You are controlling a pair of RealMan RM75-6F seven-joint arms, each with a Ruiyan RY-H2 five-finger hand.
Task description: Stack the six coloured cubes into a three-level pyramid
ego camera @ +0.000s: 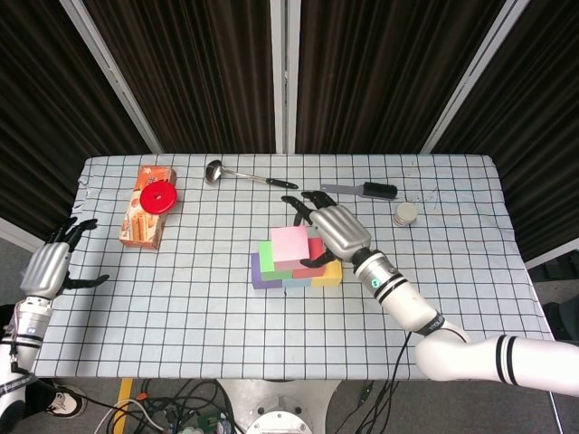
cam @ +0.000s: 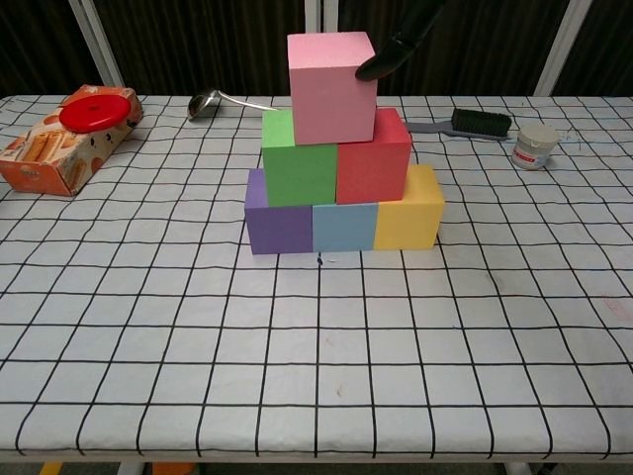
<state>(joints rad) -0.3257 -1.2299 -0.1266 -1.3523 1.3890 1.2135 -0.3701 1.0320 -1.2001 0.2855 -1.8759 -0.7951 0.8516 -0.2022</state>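
Note:
A pink cube [ego camera: 289,242] [cam: 331,87] sits slightly tilted atop the green cube [cam: 299,173] and red cube [cam: 374,163]. Those two rest on a row of purple [cam: 280,228], blue [cam: 344,227] and yellow [cam: 407,218] cubes at the table's middle. My right hand [ego camera: 339,231] holds the pink cube from behind and to the right, and one dark fingertip [cam: 381,64] shows at its top right corner. At the table's left edge, far from the stack, my left hand [ego camera: 45,269] stays open with fingers spread and holds nothing.
An orange snack box [ego camera: 145,210] with a red lid [cam: 94,109] lies at the back left. A ladle [ego camera: 244,174] and a black brush [ego camera: 366,189] lie behind the stack. A small jar [ego camera: 406,213] stands at the right.

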